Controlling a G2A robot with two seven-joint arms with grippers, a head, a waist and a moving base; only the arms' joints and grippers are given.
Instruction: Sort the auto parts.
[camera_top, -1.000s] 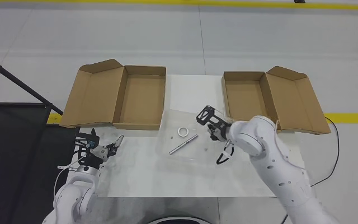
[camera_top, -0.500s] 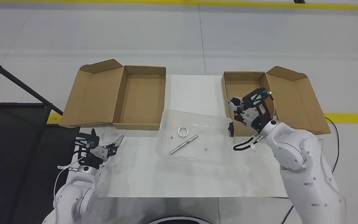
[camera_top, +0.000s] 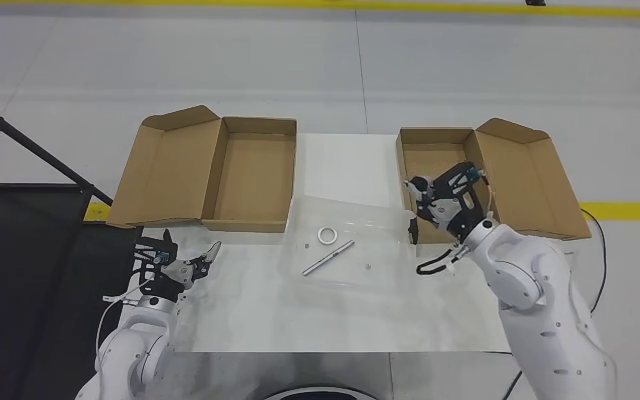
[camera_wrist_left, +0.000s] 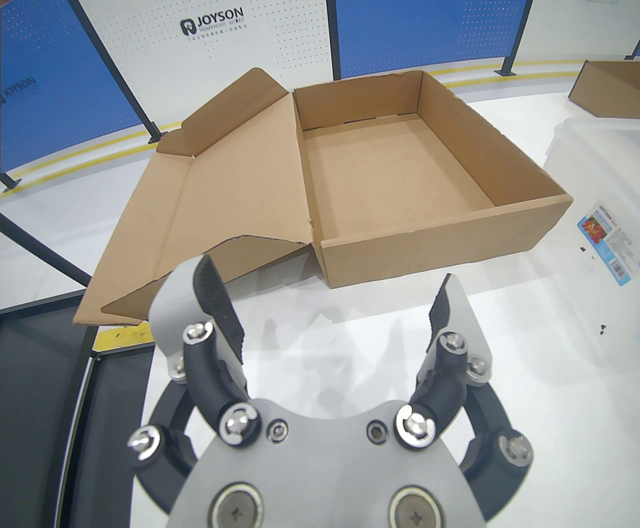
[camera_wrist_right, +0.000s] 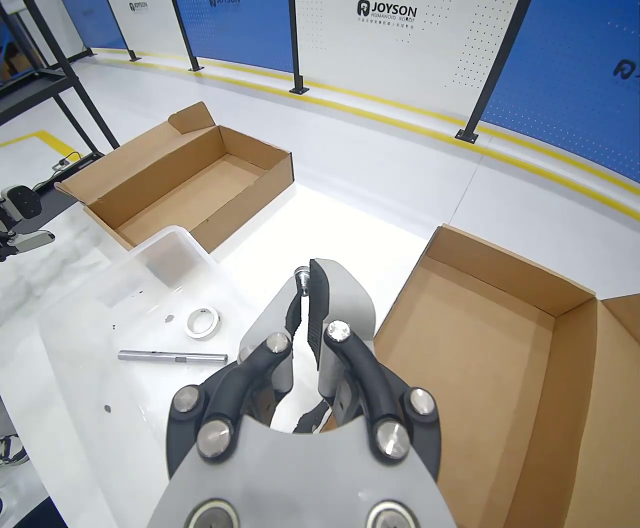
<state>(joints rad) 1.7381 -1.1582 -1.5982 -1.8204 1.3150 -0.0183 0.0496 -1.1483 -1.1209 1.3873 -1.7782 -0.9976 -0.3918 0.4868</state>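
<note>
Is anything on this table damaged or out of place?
The left cardboard box has a ragged, torn edge where its open lid meets the front wall. Otherwise nothing stands out.

Buried in the clamped right pincer (camera_wrist_right: 305, 287): small silver metal part (camera_wrist_right: 301, 274), only a rounded tip peeking out, shape beyond telling. Sliced off at the wrist view's edge: right-hand brown cardboard box (camera_wrist_right: 480, 350). Too tiny to name: dark specks (camera_wrist_right: 106, 408) inside clear plastic tray (camera_wrist_right: 170, 235).
</note>
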